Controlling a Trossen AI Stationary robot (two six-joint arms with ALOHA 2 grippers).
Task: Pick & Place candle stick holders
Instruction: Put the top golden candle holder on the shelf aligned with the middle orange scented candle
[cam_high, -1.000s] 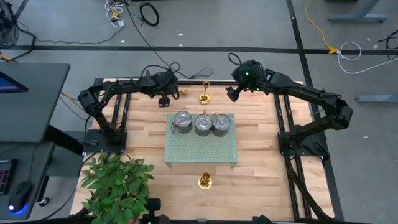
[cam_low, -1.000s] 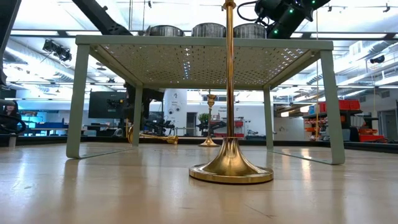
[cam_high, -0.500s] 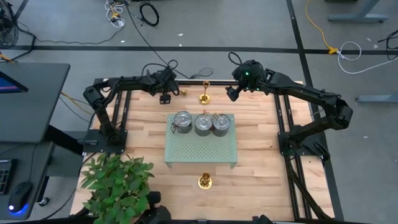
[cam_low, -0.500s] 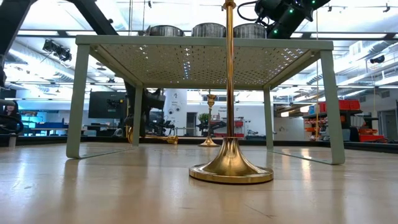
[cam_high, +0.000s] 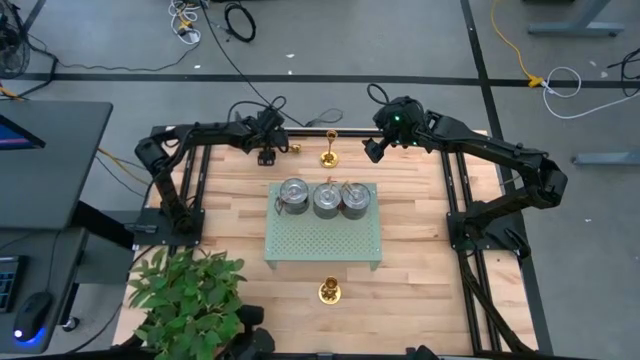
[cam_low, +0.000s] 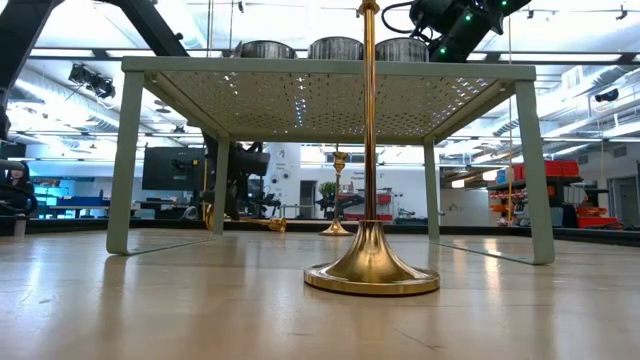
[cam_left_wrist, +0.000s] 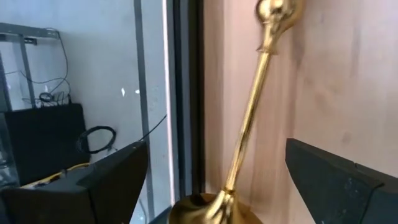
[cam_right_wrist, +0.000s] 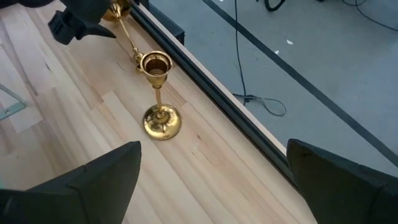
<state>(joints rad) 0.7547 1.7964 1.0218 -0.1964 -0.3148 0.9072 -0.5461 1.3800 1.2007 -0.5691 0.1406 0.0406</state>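
Three candle stick holders sit unplaced: one fallen (cam_high: 293, 149) between the left gripper's (cam_high: 268, 153) open fingers, one upright (cam_high: 329, 152) near the open right gripper (cam_high: 372, 150), one (cam_high: 330, 291) beyond the rack (cam_high: 324, 240).

Even, bright overhead lighting throughout; high view sharp, shadows on wooden table (cam_high: 420, 250) soft and short. Low view backlit by ceiling strip lights behind perforated green stand (cam_low: 330, 75); nearest candle stick holder (cam_low: 371, 265) shows specular glare on base, reflection on tabletop. Left wrist view: fallen candle stick holder (cam_left_wrist: 249, 124) close, soft-focused. Right wrist view clear.
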